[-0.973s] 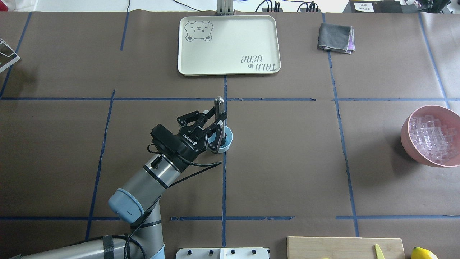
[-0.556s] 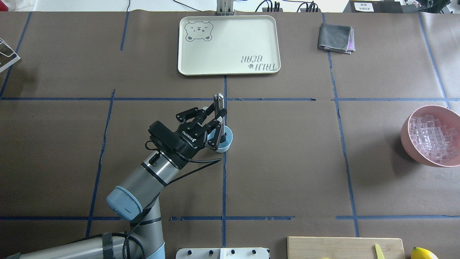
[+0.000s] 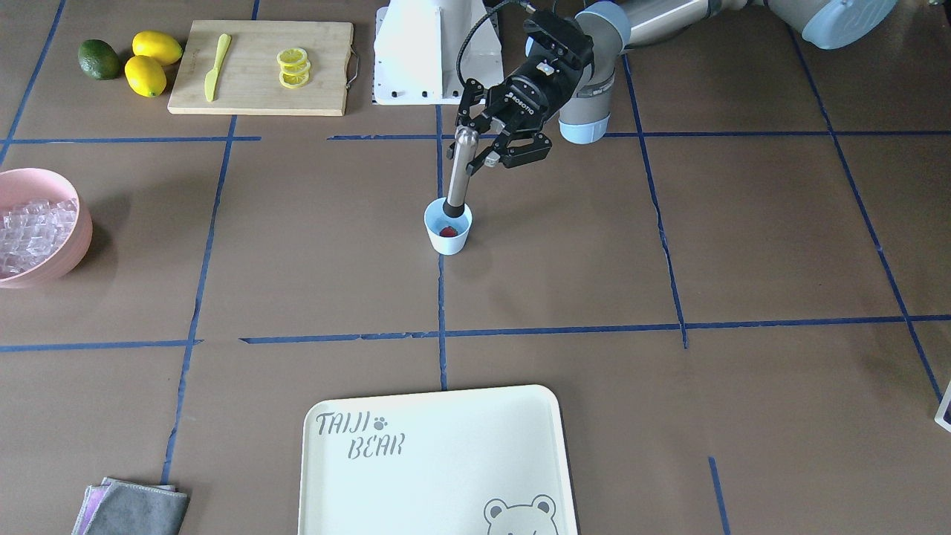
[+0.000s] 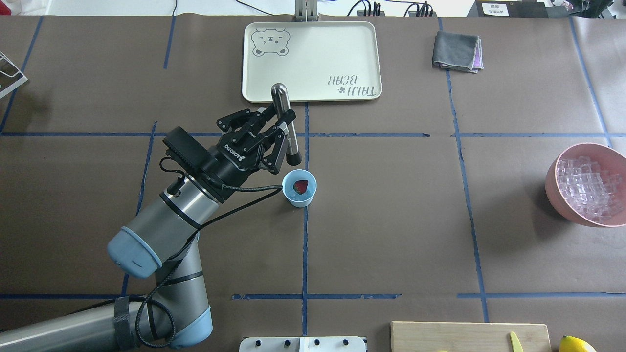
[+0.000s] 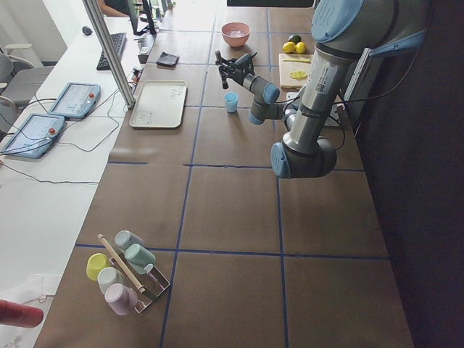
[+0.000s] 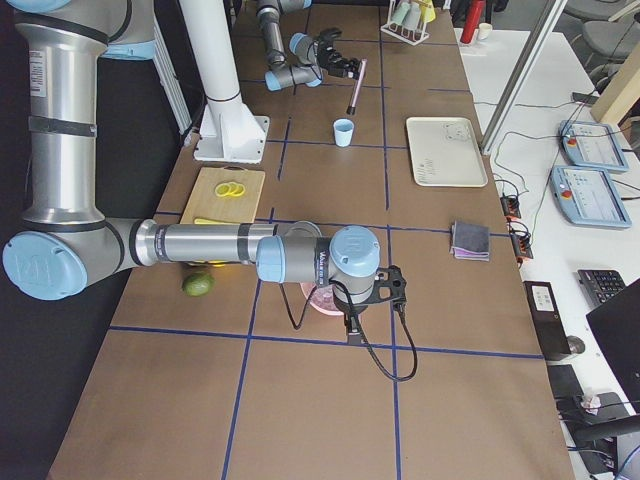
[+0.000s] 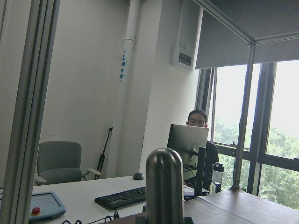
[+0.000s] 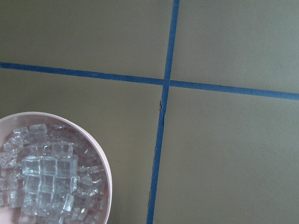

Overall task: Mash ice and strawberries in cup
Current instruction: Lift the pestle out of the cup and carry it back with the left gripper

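Fingers of the left gripper (image 4: 285, 133) clamp a steel muddler (image 4: 280, 99) tilted above the cup (image 4: 300, 196) holding a strawberry (image 4: 301, 186); the right gripper (image 6: 349, 320) is open.

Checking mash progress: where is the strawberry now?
In the overhead view, the strawberry sits inside the cup at mid-table, close to the left gripper, which holds a metal muddler.

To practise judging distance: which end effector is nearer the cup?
Left. The left end effector, gripping a muddler, hangs just above the cup. The right end effector is far off, by the bowl of ice.
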Robot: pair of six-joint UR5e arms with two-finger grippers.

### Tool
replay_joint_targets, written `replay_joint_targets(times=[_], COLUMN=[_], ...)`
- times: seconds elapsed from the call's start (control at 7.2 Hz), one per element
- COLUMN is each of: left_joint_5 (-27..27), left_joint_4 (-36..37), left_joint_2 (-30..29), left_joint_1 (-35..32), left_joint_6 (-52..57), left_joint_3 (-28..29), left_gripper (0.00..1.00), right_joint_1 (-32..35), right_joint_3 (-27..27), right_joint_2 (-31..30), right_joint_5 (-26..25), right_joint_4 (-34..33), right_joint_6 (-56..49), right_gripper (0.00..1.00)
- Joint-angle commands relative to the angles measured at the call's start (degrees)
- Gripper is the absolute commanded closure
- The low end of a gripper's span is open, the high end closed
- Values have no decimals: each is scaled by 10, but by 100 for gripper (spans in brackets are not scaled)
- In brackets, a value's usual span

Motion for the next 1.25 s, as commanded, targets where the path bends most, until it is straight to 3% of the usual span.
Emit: replay_joint_targets(times=[0.0, 0.28, 0.56, 0.69, 1.11], left_joint_5=[-95, -261, -449, -533, -717], left_joint_4=[52, 75, 153, 197, 339], left_joint_2=[54, 127, 180, 188, 235], left_joint_1=[-67, -184, -299, -350, -448], left_joint_6=[-107, -281, -420, -451, -513], left_joint_3=[-50, -53, -52, -42, -41], left_gripper=[100, 100, 100, 100, 100], right_joint_1=[1, 0, 0, 0, 0], right_joint_3=[-2, -2, -2, -1, 1], right_joint_2=[0, 2, 4, 6, 8], right_joint_5=[2, 2, 4, 4, 6], right_joint_4=[2, -1, 0, 1, 0], right_joint_6=[1, 2, 2, 2, 2], right_gripper=[0, 0, 0, 0, 0])
